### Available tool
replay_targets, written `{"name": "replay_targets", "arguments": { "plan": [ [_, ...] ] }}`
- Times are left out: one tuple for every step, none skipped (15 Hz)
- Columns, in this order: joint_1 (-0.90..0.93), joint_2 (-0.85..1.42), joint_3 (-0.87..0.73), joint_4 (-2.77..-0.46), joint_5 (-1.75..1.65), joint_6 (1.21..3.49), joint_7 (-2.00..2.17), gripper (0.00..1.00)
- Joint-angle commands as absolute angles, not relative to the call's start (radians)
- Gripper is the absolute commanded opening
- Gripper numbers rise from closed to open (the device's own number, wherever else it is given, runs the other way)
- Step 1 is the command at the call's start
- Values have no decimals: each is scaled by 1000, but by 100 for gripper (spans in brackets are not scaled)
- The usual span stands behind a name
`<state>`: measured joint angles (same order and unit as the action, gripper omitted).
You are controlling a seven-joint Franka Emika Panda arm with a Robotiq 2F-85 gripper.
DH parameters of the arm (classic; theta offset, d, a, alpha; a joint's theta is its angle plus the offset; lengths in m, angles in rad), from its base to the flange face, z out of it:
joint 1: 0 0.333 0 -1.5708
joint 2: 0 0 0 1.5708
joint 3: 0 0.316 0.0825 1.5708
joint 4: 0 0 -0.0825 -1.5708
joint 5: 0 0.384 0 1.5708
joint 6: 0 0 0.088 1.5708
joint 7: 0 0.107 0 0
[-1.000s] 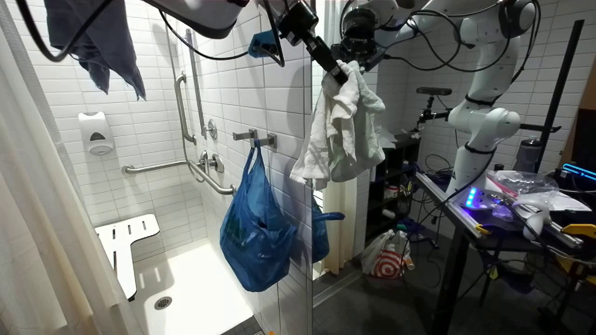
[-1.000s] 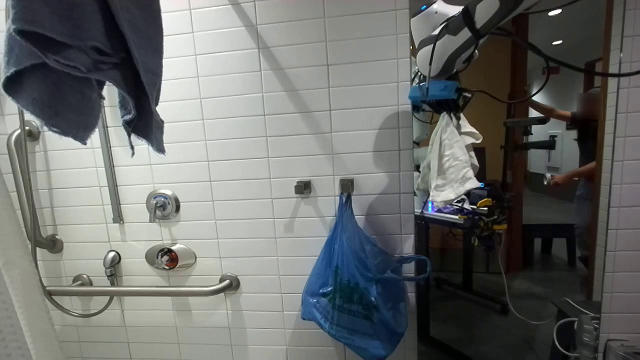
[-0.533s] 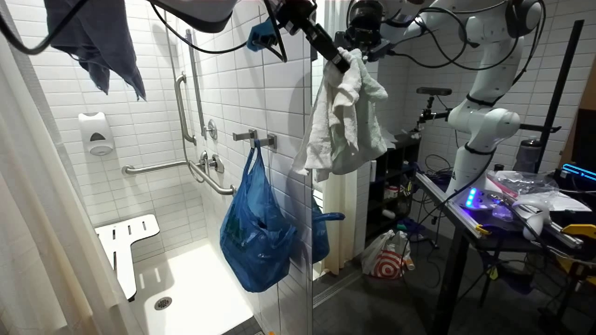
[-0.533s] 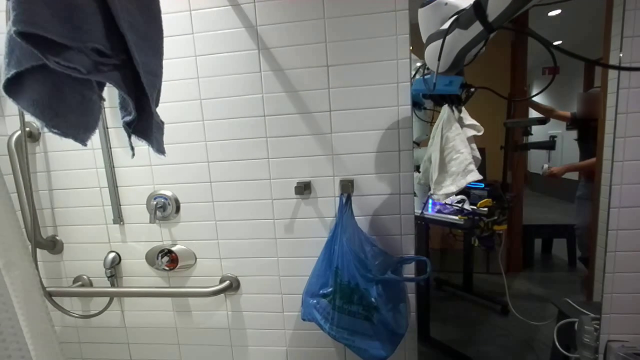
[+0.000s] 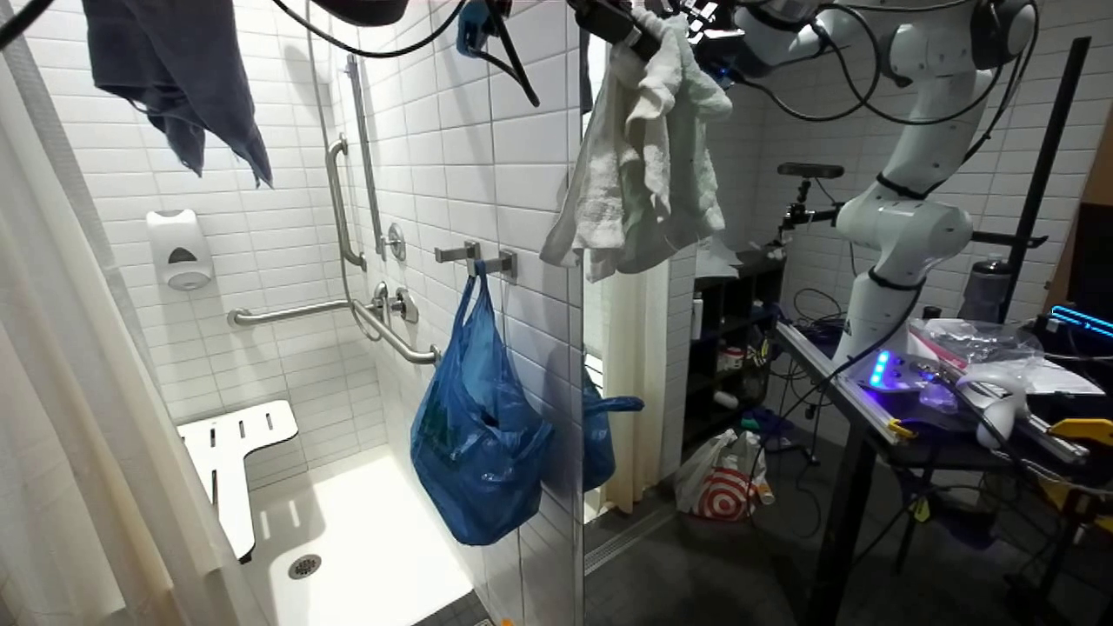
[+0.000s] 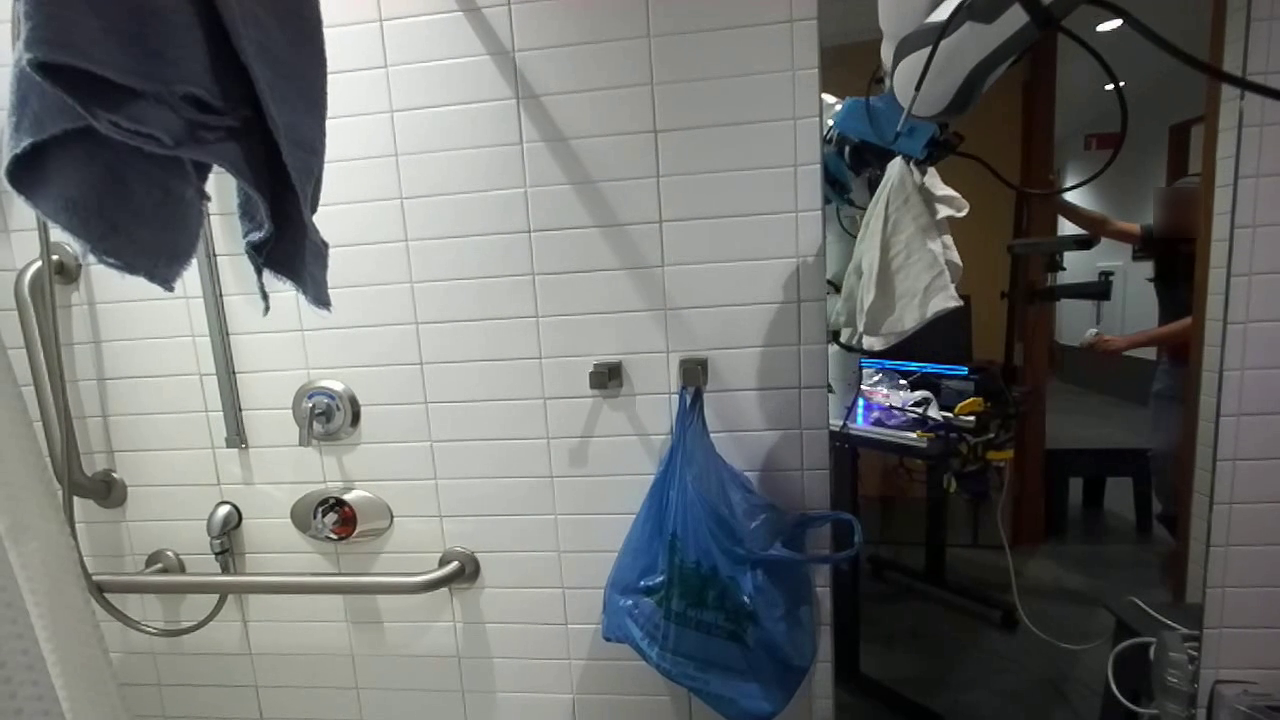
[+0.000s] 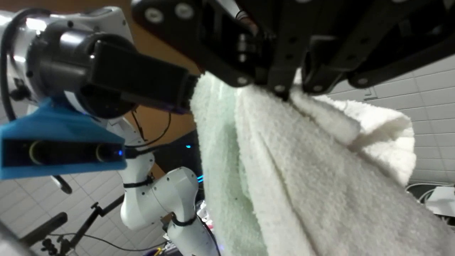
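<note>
Below the tool point(image 5: 642, 43) hangs the cloth point(image 5: 622, 165), its long axis near vertical.
In an exterior view, the cloth is higher than the blue bag point(image 5: 478, 435) and apart from it; in an exterior view, it hangs before the mirror point(image 6: 930, 620). In both exterior views it rides higher than in the earlier frame. In the wrist view, the tool clamps its gathered top; whether it touches the mirror, I cannot tell.
</note>
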<state>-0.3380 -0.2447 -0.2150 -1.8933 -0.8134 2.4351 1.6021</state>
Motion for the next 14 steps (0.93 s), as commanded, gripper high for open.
{"name": "replay_targets", "arguments": {
  "plan": [
    [-381, -251, -201, -1904, -941, 2567, 1801, 1],
    [-392, -243, -198, -1904, -991, 2584, 1868, 1],
    [-400, -238, -194, -1905, -1044, 2596, 1938, 1],
    [-406, -237, -191, -1911, -1108, 2603, 2013, 1],
    [-409, -233, -189, -1912, -1175, 2604, 2090, 1],
    [-407, -232, -190, -1915, -1242, 2601, 2165, 1],
    [-403, -230, -192, -1916, -1313, 2592, 2244, 1],
    [-397, -229, -195, -1918, -1384, 2580, 2322, 1],
    [-389, -227, -199, -1920, -1454, 2567, 2398, 1],
    [-380, -229, -203, -1927, -1522, 2552, 2473, 1],
    [-371, -229, -208, -1932, -1591, 2537, 2551, 1],
    [-361, -230, -213, -1938, -1653, 2518, 2620, 1],
    [-350, -224, -218, -1942, -1715, 2497, 2692, 1],
    [-339, -221, -223, -1948, -1770, 2469, 2756, 1]
  ]
}}
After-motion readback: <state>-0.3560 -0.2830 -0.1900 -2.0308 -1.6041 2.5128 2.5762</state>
